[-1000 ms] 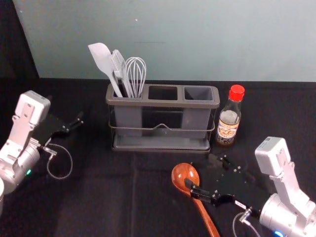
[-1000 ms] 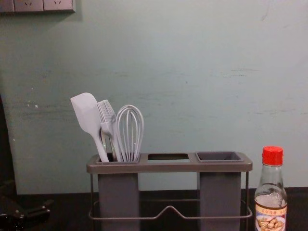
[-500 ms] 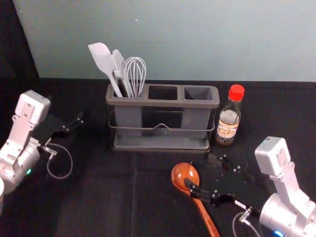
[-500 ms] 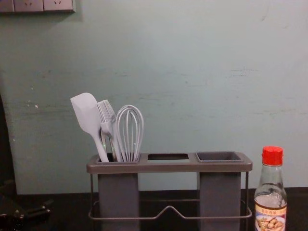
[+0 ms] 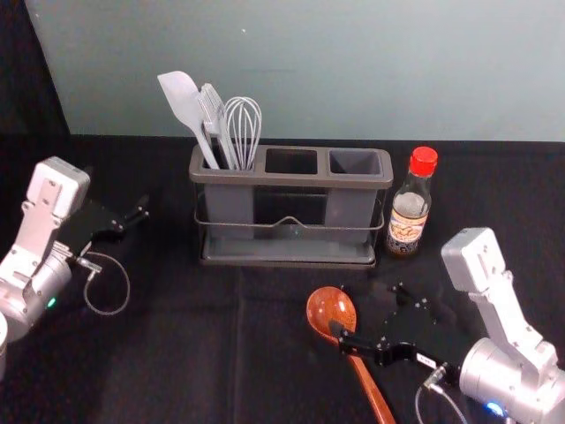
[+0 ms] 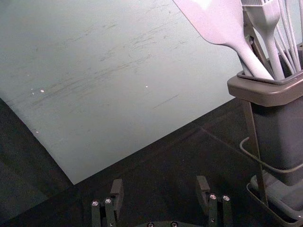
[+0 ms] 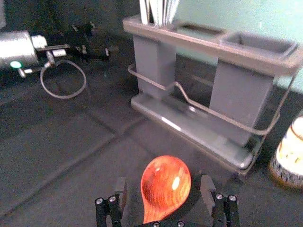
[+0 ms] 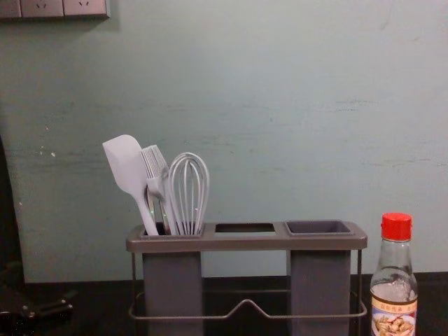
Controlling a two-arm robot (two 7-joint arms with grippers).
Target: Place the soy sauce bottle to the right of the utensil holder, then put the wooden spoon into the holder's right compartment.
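Observation:
The soy sauce bottle (image 5: 409, 212) stands upright just right of the utensil holder (image 5: 291, 263), also in the chest view, bottle (image 8: 394, 294) beside holder (image 8: 245, 242). The wooden spoon (image 5: 331, 309) lies in front of the holder, bowl toward it. My right gripper (image 5: 367, 309) is low at the spoon's neck and bowl; in the right wrist view the open right gripper (image 7: 164, 188) has the spoon bowl (image 7: 165, 182) between its fingers, with gaps on both sides. My left gripper (image 5: 117, 190) is parked at the left; in its wrist view the left gripper (image 6: 160, 191) is open and holds nothing.
A white spatula (image 5: 183, 104), a brush and a whisk (image 5: 243, 132) stand in the holder's left compartment. The middle and right compartments (image 5: 355, 166) hold nothing visible. Behind the black-covered table rises a pale green wall (image 5: 353, 71).
The right arm's wrist has shifted slightly up and to the left in the head view. The left arm, bottle and holder stay put, and the spoon still lies on the table.

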